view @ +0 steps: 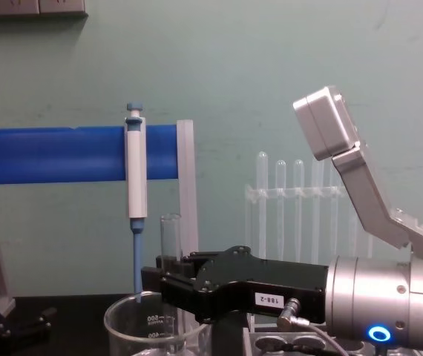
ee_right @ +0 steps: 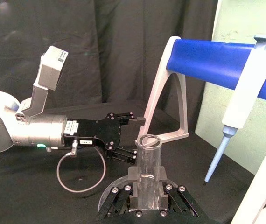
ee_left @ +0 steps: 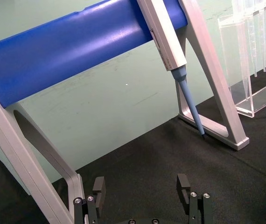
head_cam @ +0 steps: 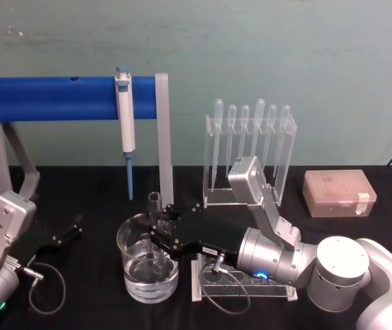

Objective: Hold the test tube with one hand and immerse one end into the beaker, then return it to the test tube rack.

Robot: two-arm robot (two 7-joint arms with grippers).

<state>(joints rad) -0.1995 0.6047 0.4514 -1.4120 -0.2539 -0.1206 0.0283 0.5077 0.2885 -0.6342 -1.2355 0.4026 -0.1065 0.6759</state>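
Jaws of the right gripper point(head_cam: 156, 232) are clamped on the upright test tube point(head_cam: 155, 203), whose lower end reaches down inside the beaker point(head_cam: 128, 271), seemingly into the water. Lifting at a slant could knock glass against the beaker rim, and a wet tube might slip on its way to the low clear rack point(head_cam: 197, 283) just beside. Left gripper point(head_cam: 70, 229) lies idle, jaws apart, on the black table point(head_cam: 100, 185) at the left.
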